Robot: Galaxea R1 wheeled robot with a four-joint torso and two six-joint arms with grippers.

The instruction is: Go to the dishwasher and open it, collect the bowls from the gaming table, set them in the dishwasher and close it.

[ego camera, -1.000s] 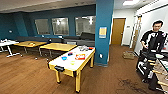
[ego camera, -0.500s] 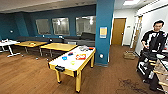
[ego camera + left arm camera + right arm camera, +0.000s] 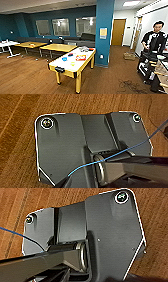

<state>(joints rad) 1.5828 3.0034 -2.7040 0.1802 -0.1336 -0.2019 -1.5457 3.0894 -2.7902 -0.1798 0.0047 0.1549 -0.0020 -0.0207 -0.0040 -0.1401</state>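
With the bowls (image 3: 64,59) on the gaming table (image 3: 72,65) beside the pillar (image 3: 104,30), careless driving could clip that table; gripper states: cannot tell.

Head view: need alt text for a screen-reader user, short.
A white-topped gaming table with yellow legs stands on a wooden floor, carrying a blue bowl, a game box and other small items. Behind it are yellow-topped tables, a teal pillar and dark teal walls with windows. A person stands at the right edge.
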